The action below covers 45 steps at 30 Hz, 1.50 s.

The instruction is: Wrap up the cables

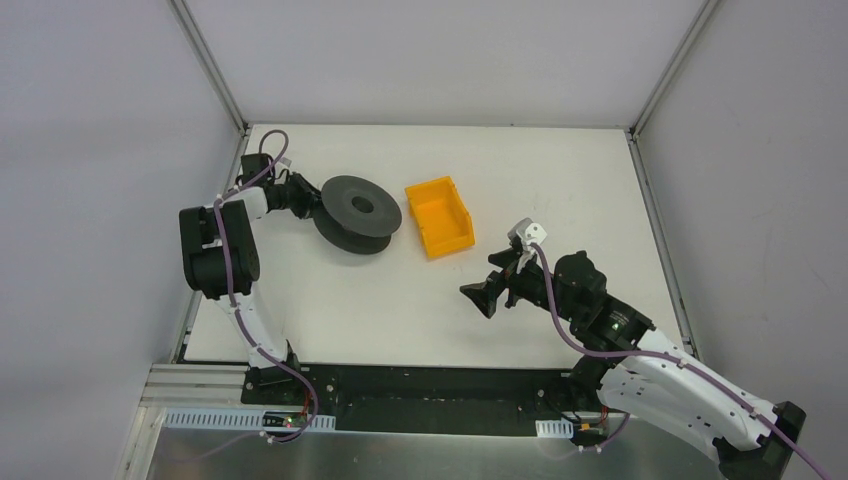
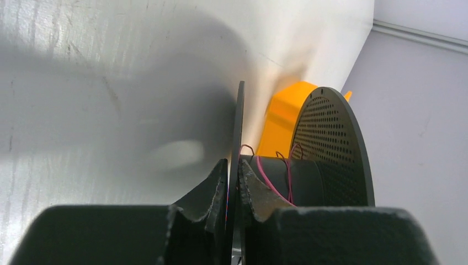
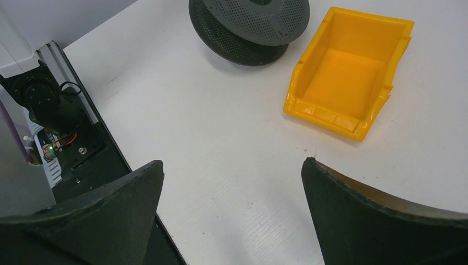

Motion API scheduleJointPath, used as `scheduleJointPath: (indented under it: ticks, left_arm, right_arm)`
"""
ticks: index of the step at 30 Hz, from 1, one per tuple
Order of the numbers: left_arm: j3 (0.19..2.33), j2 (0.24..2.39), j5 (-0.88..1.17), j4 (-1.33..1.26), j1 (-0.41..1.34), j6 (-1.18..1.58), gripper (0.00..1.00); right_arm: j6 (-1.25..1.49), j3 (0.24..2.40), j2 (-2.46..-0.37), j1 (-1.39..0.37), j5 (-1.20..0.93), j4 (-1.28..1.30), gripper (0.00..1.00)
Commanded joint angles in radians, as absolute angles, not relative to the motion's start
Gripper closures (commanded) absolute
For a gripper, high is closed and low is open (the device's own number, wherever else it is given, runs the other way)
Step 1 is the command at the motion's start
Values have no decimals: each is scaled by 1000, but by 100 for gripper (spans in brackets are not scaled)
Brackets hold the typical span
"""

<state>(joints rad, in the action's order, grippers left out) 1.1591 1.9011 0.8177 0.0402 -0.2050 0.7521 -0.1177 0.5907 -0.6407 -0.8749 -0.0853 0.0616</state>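
1. At the far left of the desk [image 1: 350,310], the left tool [image 2: 233,171] is clenched on the thin near flange [image 2: 240,121] of a black perforated spool [image 1: 355,212]. The spool sits tilted rather than flat.
2. The cables [image 2: 270,178] are fine reddish strands lying across the spool's hub [image 2: 301,179], between the two flanges. Small loose loops stand off the hub. Only a few turns show, and no free end can be traced in any view.
3. An orange bin [image 1: 440,215] stands just beside the spool, on its right.
4. The right tool [image 3: 232,165] is released, its fingers spread wide and holding nothing. It hangs above the desk near the bin, well apart from the spool.
5. Step in hand, as judged: the left arm steadies the spool while the winding remains incomplete, to go by the slack loops.
6. Next move, as judged: the free tool must find the hair-thin loose strand near the hub and pinch it delicately. It must then lay the strand around the hub under light tension, while the left grip keeps the spool from rolling.
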Motion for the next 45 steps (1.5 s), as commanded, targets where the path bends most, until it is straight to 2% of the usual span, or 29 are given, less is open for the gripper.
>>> scheduleJointPath:
  ticks: [1,7,20,31,45]
  left_arm:
    - [1213,1922,850,119,-221,668,90]
    - [1225,1929,841,184,-224,615,80]
    - [1220,1912,753,320,-231,513,71]
    - [1161,1865,726,356,-249,513,66]
    - [1080,1789,817,343,-288,481,63]
  right_arm:
    - [-130,589,-633,-873,-74,40,1]
    - [-132,585,-628,-873,-73,38,1]
    - [-133,582,-608,-874,-74,48,1]
    - [-138,574,-615,-873,-73,49,1]
    - [-131,566,-602,-873,-89,48,1]
